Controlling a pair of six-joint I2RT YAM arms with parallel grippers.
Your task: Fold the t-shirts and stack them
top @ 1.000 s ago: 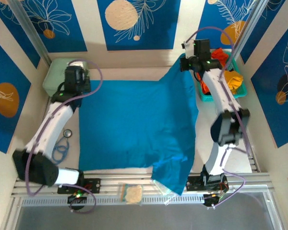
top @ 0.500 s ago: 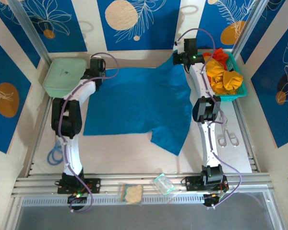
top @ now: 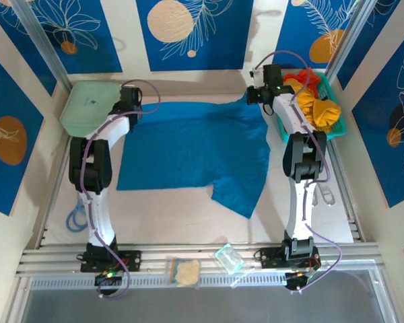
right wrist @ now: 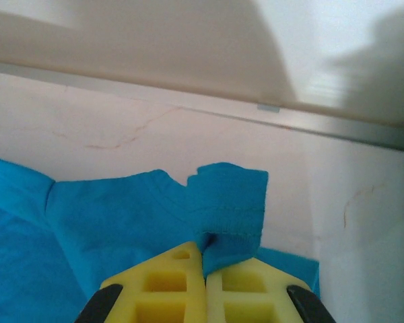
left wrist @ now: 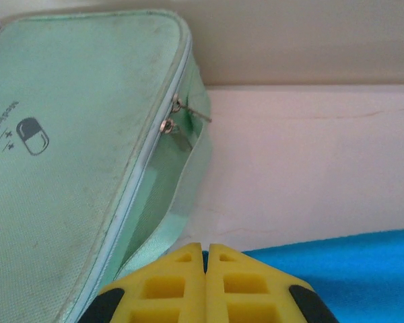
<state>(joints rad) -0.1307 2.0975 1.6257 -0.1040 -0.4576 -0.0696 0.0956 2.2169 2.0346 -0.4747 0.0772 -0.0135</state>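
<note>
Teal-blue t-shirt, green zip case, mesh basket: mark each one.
teal-blue t-shirt (top: 188,151): top external view, middle of the spread cloth.
green zip case (top: 87,108): top external view, its top face.
mesh basket (top: 334,132): top external view, its near rim.

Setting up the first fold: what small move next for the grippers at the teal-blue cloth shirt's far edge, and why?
Probably open the right gripper: it pinches a bunched far corner of the teal-blue cloth t-shirt, while the left gripper holds up the other far corner.
</note>
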